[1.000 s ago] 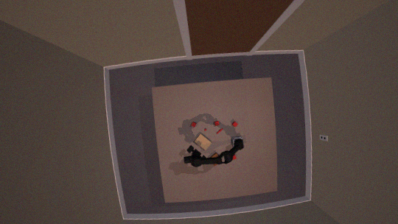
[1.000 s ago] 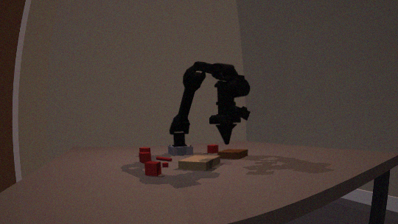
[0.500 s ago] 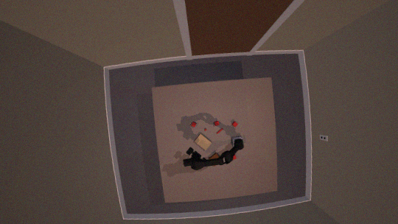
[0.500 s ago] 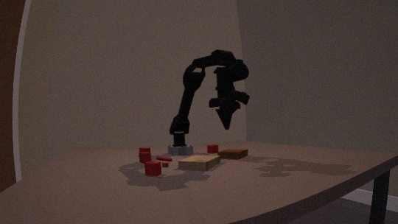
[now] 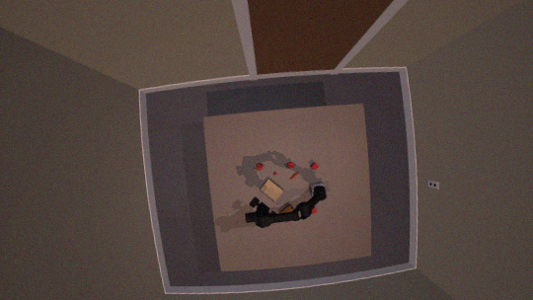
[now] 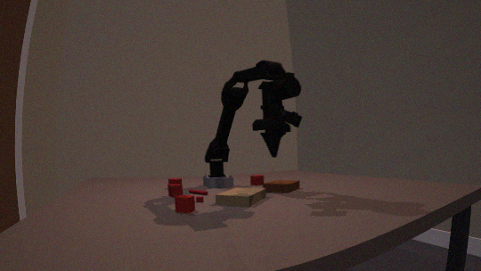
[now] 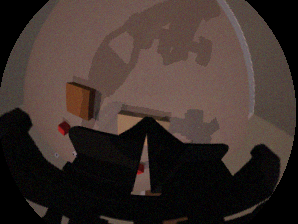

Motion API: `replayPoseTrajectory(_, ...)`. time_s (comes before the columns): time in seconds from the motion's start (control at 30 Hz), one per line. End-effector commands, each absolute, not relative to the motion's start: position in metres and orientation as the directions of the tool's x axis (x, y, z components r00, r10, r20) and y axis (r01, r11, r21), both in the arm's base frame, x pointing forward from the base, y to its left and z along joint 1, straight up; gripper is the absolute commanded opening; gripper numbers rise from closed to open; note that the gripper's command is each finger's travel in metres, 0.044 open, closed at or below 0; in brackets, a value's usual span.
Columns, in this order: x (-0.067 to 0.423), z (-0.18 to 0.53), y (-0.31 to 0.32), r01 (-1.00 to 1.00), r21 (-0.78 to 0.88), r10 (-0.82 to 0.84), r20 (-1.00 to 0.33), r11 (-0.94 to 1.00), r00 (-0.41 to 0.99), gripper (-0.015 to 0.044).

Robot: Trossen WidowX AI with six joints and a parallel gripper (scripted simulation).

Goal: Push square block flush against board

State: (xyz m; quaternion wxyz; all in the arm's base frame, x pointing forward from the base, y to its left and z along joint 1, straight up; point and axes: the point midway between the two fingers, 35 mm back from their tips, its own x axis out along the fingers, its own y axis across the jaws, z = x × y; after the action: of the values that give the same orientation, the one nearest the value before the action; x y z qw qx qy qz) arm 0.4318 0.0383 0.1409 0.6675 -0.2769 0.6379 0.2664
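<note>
Square block (image 6: 240, 195) lies flat near the table (image 6: 312, 232) centre, its far corner clear of the darker board (image 6: 281, 185); top view hides the board under the arm. Red pieces (image 6: 184, 202) flank it. Closed, empty gripper (image 6: 273, 151) hangs above.

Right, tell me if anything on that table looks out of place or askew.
The pale square wooden block and the darker brown board lie flat but do not touch, with a gap between them, so no edges line up. The gripper hangs above them, jaws shut on nothing. Small red pieces lie scattered beside them.
</note>
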Motion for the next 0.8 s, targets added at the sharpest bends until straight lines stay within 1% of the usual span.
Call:
replayPoseTrajectory(0.0,0.431,0.141,0.038,-0.707,-0.031,-0.001,-0.999,0.707,0.043,0.0000)
replayPoseTrajectory(0.43,0.431,0.141,0.040,-0.713,-0.030,0.003,-0.999,0.701,0.044,0.0000)
replayPoseTrajectory(0.77,0.390,0.129,0.112,-0.897,-0.031,0.010,-0.999,0.440,0.040,0.0000)
